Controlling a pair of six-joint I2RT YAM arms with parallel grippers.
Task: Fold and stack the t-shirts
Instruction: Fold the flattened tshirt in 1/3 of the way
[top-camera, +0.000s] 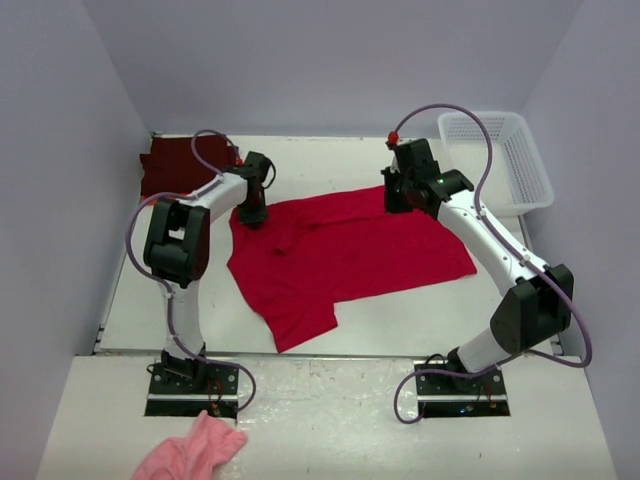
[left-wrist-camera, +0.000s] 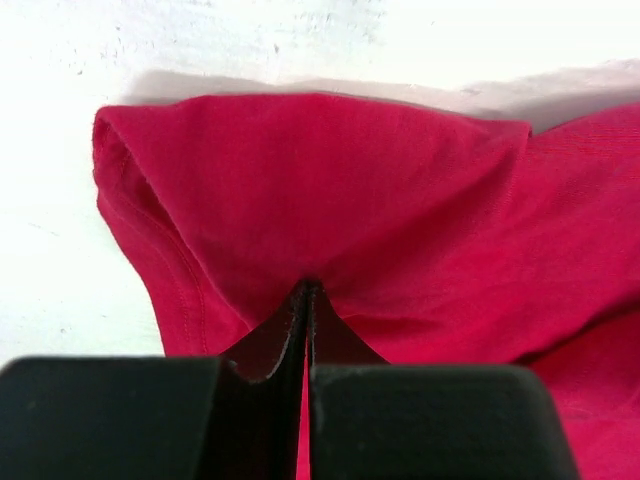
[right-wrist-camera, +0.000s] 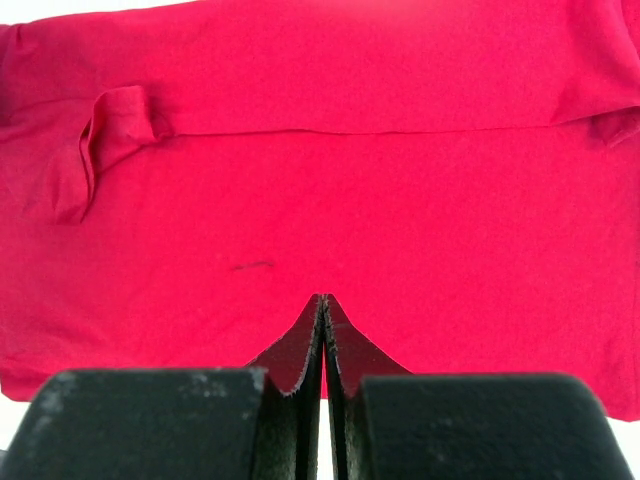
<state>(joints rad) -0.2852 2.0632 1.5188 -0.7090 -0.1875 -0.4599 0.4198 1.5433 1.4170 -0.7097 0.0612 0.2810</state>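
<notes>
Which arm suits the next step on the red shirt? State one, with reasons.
Left, probably. The left end effector is shut on the bright red t-shirt at its rumpled corner, which needs flattening; the right end effector is above cloth already lying flat.

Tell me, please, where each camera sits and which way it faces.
Top external: high behind the bases, looking down on the table; both arms show, left gripper and right gripper at the red t-shirt.
Left wrist: on the left arm, facing along its shut fingers pinching shirt fabric.
Right wrist: on the right arm, facing along its shut fingers over flat shirt.
Shared: all three see that shirt.
</notes>
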